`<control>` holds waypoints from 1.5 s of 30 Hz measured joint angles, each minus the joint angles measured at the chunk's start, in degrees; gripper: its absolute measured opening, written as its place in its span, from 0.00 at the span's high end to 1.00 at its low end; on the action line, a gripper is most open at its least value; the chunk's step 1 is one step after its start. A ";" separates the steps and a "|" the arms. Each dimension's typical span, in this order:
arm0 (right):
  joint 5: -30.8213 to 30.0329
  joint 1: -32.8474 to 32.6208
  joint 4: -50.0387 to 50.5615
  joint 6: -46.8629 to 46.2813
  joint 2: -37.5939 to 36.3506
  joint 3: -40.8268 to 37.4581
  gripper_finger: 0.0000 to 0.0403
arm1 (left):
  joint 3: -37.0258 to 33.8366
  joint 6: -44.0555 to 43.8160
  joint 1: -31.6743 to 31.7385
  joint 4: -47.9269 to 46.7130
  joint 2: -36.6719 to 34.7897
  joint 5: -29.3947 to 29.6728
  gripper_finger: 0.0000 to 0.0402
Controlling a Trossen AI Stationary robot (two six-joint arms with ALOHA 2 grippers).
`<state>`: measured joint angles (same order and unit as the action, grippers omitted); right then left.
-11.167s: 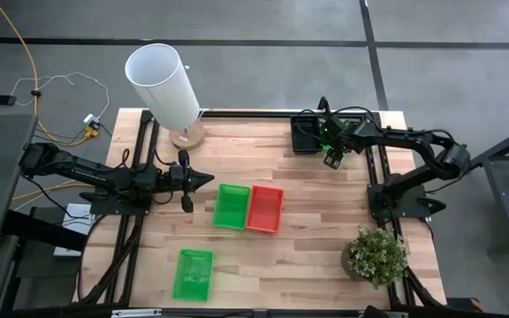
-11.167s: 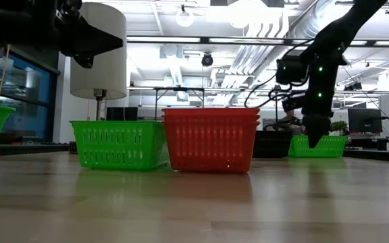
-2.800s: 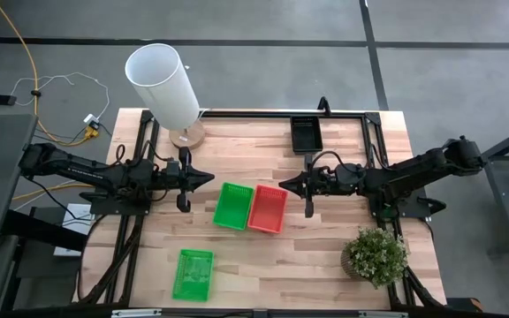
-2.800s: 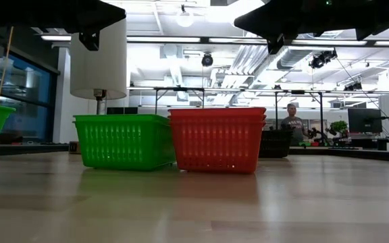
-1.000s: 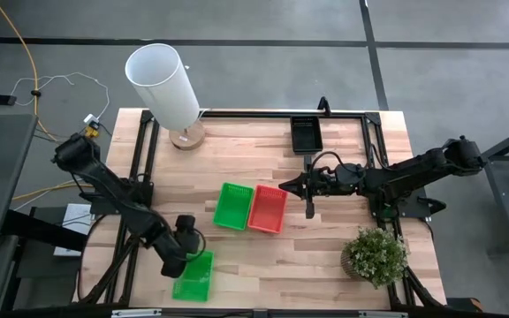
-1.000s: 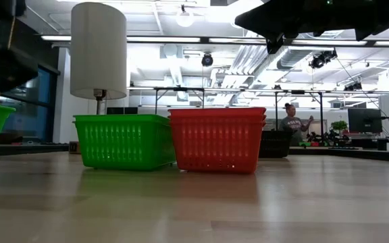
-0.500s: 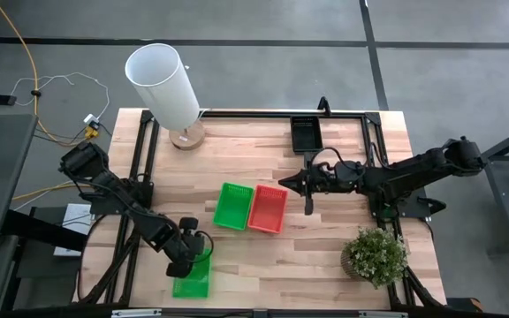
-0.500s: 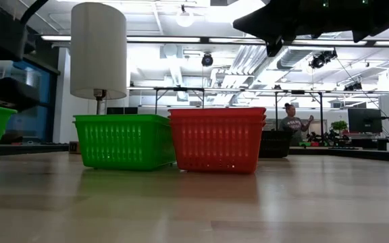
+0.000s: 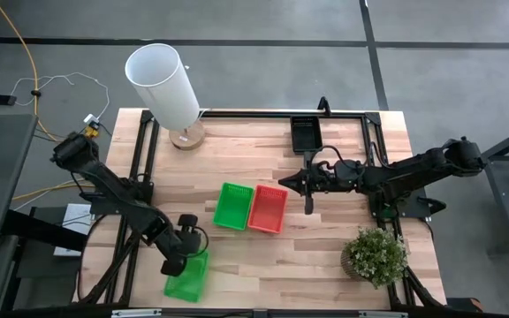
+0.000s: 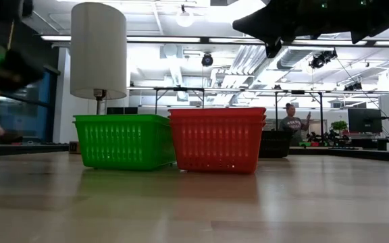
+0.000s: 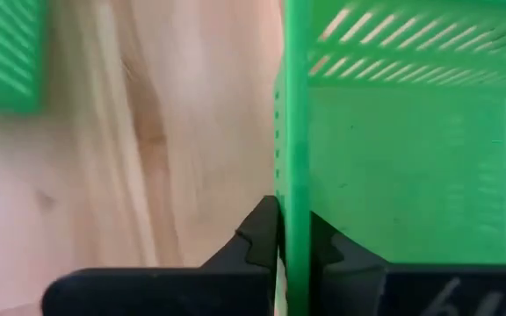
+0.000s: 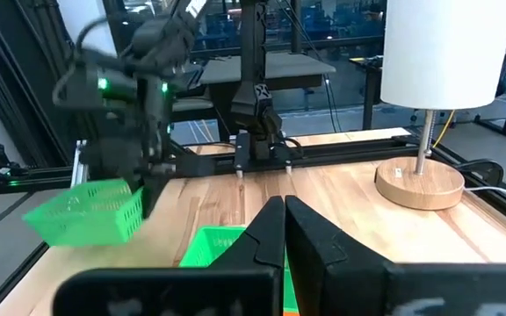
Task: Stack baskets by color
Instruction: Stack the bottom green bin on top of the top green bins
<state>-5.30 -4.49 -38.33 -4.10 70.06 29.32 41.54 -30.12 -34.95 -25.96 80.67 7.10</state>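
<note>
Left gripper (image 9: pixel 190 250) at the table's near-left, jaws clenched on the rim of a green basket (image 9: pixel 186 276). The left wrist view shows the two fingers (image 11: pixel 257 241) pinching the basket's thin wall (image 11: pixel 297 132), one on each side. The right wrist view shows this basket (image 12: pixel 86 211) hanging tilted off the wood under the left arm. Basket interior looks empty; nothing visible through the mesh.

Mid-table: a second green basket (image 9: pixel 232 205) stands touching the red baskets (image 9: pixel 267 208) on its right, long sides together. In the low view the green one (image 10: pixel 121 140) and the red (image 10: pixel 213 139) sit level on the table (image 10: pixel 248 209); the red shows several nested rims at its top edge, so it is a stack. Contents not visible in either.

Back of the table, right of centre: a black basket (image 9: pixel 305 133), against the frame rail, well apart from the others.

Right gripper (image 9: pixel 285 183) hovers just right of the red stack, above the table, fingers pressed together on nothing (image 12: pixel 284 230).

No brand, label or legible writing on any basket.
</note>
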 joint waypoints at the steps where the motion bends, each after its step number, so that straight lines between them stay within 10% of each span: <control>1: 0.37 0.00 0.00 0.00 0.00 0.00 1.00 | 0.73 0.33 0.10 -1.69 -1.57 0.49 1.00; 12: 2.78 0.00 0.96 1.09 0.00 0.02 1.00 | 16.64 11.33 8.22 -22.64 -13.82 11.37 1.00; 26: 3.81 0.00 1.03 3.04 -0.04 0.02 1.00 | 22.33 45.85 44.91 -17.57 -0.78 -6.08 1.00; 45: 4.79 0.00 1.49 2.62 -0.07 0.02 1.00 | 22.33 49.83 49.87 -14.20 14.51 -14.15 1.00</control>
<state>-0.51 -4.49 -36.83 -1.48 70.00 29.34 63.88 19.71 14.91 -40.16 95.18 -7.05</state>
